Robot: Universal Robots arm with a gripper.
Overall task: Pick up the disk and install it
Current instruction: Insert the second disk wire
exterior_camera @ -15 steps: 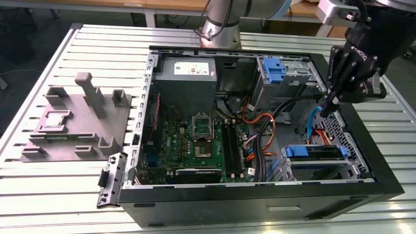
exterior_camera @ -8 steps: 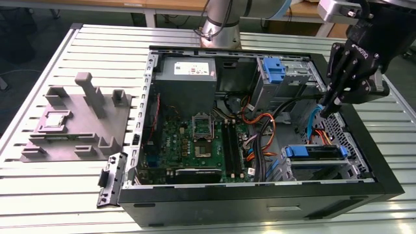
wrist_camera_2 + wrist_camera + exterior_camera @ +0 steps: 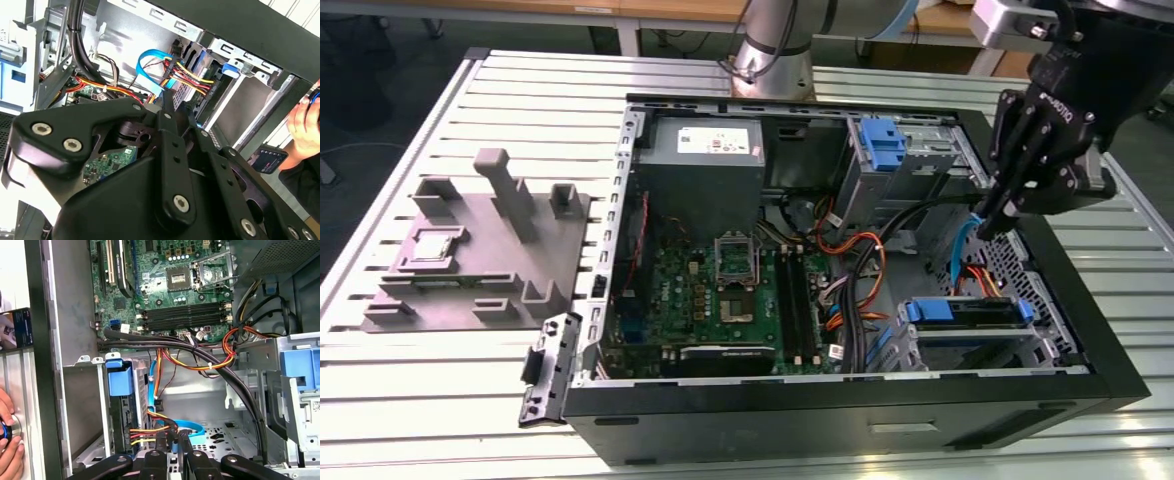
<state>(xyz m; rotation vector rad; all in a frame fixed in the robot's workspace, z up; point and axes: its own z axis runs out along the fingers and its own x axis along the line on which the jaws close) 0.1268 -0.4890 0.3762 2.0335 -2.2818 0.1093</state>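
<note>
Black gripper [image 3: 172,439] foremost in both wrist views, fingers drawn close together, nothing held between them; tips just above blue and yellow-red cables [image 3: 165,427] inside open computer case [image 3: 854,410]. Disk [image 3: 967,325] in blue carrier, seated in drive cage near gripper, untouched.

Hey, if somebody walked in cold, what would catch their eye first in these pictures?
The open computer case lying on the slatted table, its green motherboard bared in the middle. The black gripper hangs over the case's side at the exterior view's right, above orange, yellow and blue cables. A blue-framed disk sits in the bay below.
</note>
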